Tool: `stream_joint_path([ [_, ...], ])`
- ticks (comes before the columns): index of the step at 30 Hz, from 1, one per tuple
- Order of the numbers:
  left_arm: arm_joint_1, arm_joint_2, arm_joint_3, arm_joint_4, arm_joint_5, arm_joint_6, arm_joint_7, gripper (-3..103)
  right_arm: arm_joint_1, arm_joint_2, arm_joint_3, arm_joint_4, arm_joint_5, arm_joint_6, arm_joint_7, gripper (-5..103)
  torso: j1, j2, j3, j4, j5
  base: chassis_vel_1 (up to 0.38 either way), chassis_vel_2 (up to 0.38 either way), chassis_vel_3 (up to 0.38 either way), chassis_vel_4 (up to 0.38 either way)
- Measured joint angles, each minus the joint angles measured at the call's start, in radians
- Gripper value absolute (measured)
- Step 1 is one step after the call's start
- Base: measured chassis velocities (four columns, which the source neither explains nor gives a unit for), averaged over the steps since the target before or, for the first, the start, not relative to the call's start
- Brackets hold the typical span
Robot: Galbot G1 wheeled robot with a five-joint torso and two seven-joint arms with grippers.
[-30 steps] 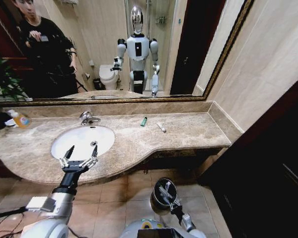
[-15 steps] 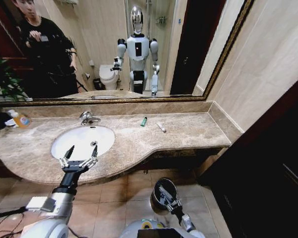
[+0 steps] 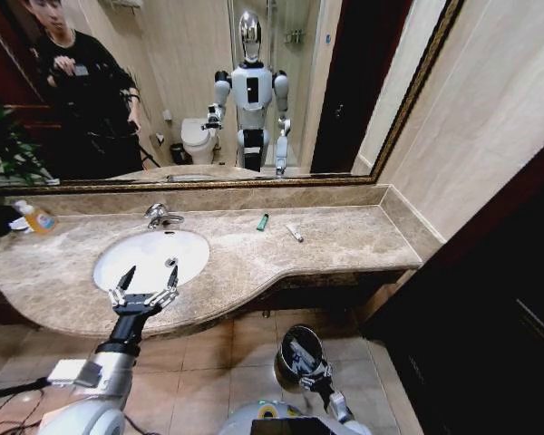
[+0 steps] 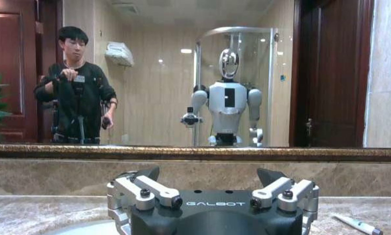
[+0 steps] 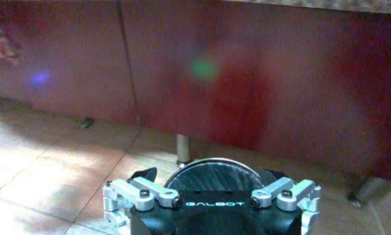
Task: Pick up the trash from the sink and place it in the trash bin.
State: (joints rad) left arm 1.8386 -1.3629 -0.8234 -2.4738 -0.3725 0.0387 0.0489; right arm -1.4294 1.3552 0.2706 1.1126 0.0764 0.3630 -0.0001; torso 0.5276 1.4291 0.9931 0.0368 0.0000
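The white oval sink point(image 3: 145, 254) is set in the marble counter, with the chrome tap point(image 3: 159, 215) behind it. My left gripper point(image 3: 148, 277) hovers open over the sink's front rim, holding nothing, and it also stands open in the left wrist view point(image 4: 208, 177). Two bits of trash lie on the counter right of the sink: a small green tube point(image 3: 263, 221) and a white tube point(image 3: 295, 233) point(image 4: 356, 224). Down on the floor, my right gripper point(image 3: 310, 366) point(image 5: 208, 174) is open just above the black trash bin point(image 3: 290, 341) point(image 5: 212, 171).
A clear bottle with an orange label point(image 3: 38, 217) stands at the counter's far left, by a plant. The mirror behind reflects me and a person. Dark red cabinet doors point(image 5: 202, 83) run under the counter, and a dark wall panel closes the right side.
My right gripper has opened over the bin's mouth. The left arm has not moved.
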Motion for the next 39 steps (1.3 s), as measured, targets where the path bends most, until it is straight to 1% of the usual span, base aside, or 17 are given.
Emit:
stream_joint_path([
  [2,0.000,0.000,0.000,0.000,0.000,0.000,0.000,100,-0.007,0.000,-0.001,0.019,0.012,-0.016,0.011,100,0.000,0.000,0.000,0.0000,-0.0001,0.000,0.000,0.000,0.000],
  [4,0.000,0.000,0.000,0.000,0.000,0.000,0.000,100,-0.039,-0.002,-0.007,0.101,0.073,-0.063,0.063,100,0.000,0.000,0.000,0.0000,0.0001,0.000,0.000,0.000,0.000],
  [5,0.000,0.000,0.000,0.000,0.000,0.000,0.000,100,-0.039,-0.002,-0.007,0.101,0.073,-0.063,0.063,100,0.000,0.000,0.000,0.0000,0.0001,0.000,0.000,0.000,0.000],
  [6,0.000,0.000,0.000,0.000,0.000,0.000,0.000,100,-0.050,-0.006,-0.011,0.132,0.095,-0.077,0.089,100,0.000,0.000,0.000,0.0000,0.0000,0.000,0.000,0.000,0.000],
  [10,0.000,0.000,0.000,0.000,0.000,0.000,0.000,100,-0.097,-0.022,-0.015,0.279,0.190,-0.155,0.170,100,0.000,0.000,0.000,-0.0001,0.0000,0.000,0.000,0.000,0.000],
  [11,0.000,0.000,0.000,0.000,0.000,0.000,0.000,100,-0.097,-0.022,-0.015,0.279,0.190,-0.155,0.170,100,0.000,0.000,0.000,-0.0001,0.0000,0.000,0.000,0.000,0.000],
  [13,0.000,0.000,0.000,0.000,0.000,0.000,0.000,100,-0.119,-0.036,-0.011,0.361,0.219,-0.168,0.197,100,0.000,0.000,0.000,0.0000,0.0001,0.000,0.000,0.000,0.000],
  [16,0.000,0.000,0.000,0.000,0.000,0.000,0.000,100,-0.126,-0.042,-0.005,0.388,0.209,-0.156,0.206,100,0.000,0.000,0.000,0.0000,0.0000,0.000,0.000,0.000,0.000],
  [19,0.000,0.000,0.000,0.000,0.000,0.000,0.000,100,-0.164,-0.074,-0.001,0.483,0.184,-0.130,0.229,100,0.000,0.000,0.000,0.0000,0.0001,0.000,0.000,0.000,0.000],
  [24,0.000,0.000,0.000,0.000,0.000,0.000,0.000,100,-0.206,-0.094,-0.001,0.573,0.179,-0.128,0.243,100,0.000,0.000,0.000,0.0000,0.0000,0.000,0.000,0.000,0.000],
  [25,0.000,0.000,0.000,0.000,0.000,0.000,0.000,100,-0.246,-0.101,0.005,0.657,0.177,-0.142,0.252,100,0.000,0.000,0.000,0.0000,0.0000,0.000,0.000,0.000,0.000],
  [27,0.000,0.000,0.000,0.000,0.000,0.000,0.000,100,-0.263,-0.104,0.007,0.698,0.178,-0.154,0.252,100,0.000,0.000,0.000,-0.0001,0.0000,0.000,0.000,0.000,0.000],
  [30,0.000,0.000,0.000,0.000,0.000,0.000,0.000,100,-0.290,-0.119,0.013,0.824,0.174,-0.180,0.254,100,0.000,0.000,0.000,0.0000,0.0000,0.000,0.000,0.000,0.000],
  [31,0.000,0.000,0.000,0.000,0.000,0.000,0.000,100,-0.290,-0.119,0.013,0.824,0.174,-0.180,0.254,100,0.000,0.000,0.000,0.0000,0.0000,0.000,0.000,0.000,0.000],
  [33,0.000,0.000,0.000,0.000,0.000,0.000,0.000,100,-0.275,-0.128,0.015,0.884,0.173,-0.217,0.254,100,0.000,0.000,0.000,-0.0001,-0.0001,0.000,0.000,0.000,0.000],
  [37,0.000,0.000,0.000,0.000,0.000,0.000,0.000,100,-0.240,-0.127,0.015,0.895,0.167,-0.234,0.251,100,0.000,0.000,0.000,0.0000,0.0000,0.000,0.000,0.000,0.000],
  [39,0.000,0.000,0.000,0.000,0.000,0.000,0.000,100,-0.191,-0.109,0.024,0.906,0.156,-0.272,0.214,100,0.000,0.000,0.000,0.0000,0.0000,0.000,0.000,0.000,0.000],
])
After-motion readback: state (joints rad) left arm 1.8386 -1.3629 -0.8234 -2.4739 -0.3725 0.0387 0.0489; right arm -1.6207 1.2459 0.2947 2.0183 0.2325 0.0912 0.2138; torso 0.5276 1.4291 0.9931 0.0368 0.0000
